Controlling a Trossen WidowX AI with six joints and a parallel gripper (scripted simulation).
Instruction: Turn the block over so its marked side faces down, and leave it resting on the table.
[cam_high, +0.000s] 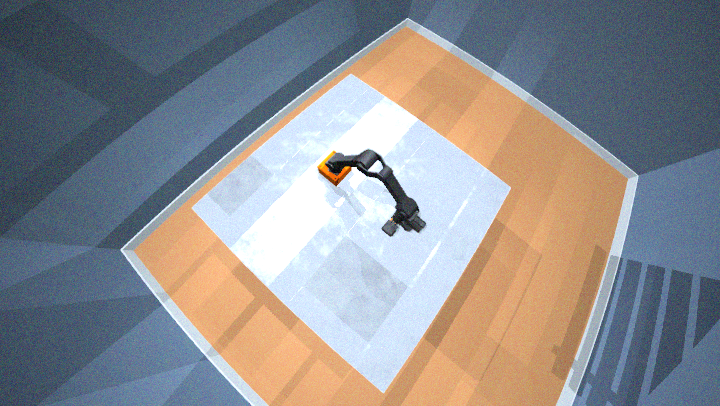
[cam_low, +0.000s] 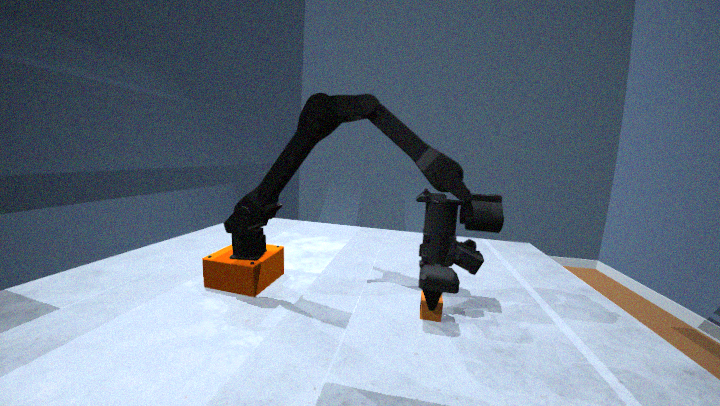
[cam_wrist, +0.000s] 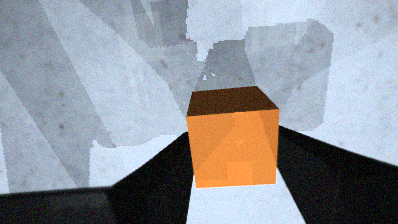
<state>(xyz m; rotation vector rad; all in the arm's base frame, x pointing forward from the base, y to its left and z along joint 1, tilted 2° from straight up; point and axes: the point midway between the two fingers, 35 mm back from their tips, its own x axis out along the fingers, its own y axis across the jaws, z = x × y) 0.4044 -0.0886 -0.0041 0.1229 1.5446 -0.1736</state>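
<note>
The block (cam_low: 425, 313) (cam_wrist: 235, 160) is a small orange cube that stands flat on the pale table (cam_low: 151, 353) (cam_high: 352, 287). In the wrist view its bright upper face shows no clear mark, and one side face is dark brown. In the top view only a speck of it shows beside the gripper. My gripper (cam_low: 432, 302) (cam_wrist: 229, 135) points straight down and is shut on the block, one black finger against each of two opposite sides. No gap shows between the block and the table. The underside and the sides behind the fingers are hidden.
The arm's orange base box (cam_high: 333, 176) (cam_low: 229, 277) stands on the table, away from the block. The arm arches high from it to the gripper. The table's edges drop to a wooden floor (cam_high: 504, 322), with walls around. Shadows and bright bands cross the table top.
</note>
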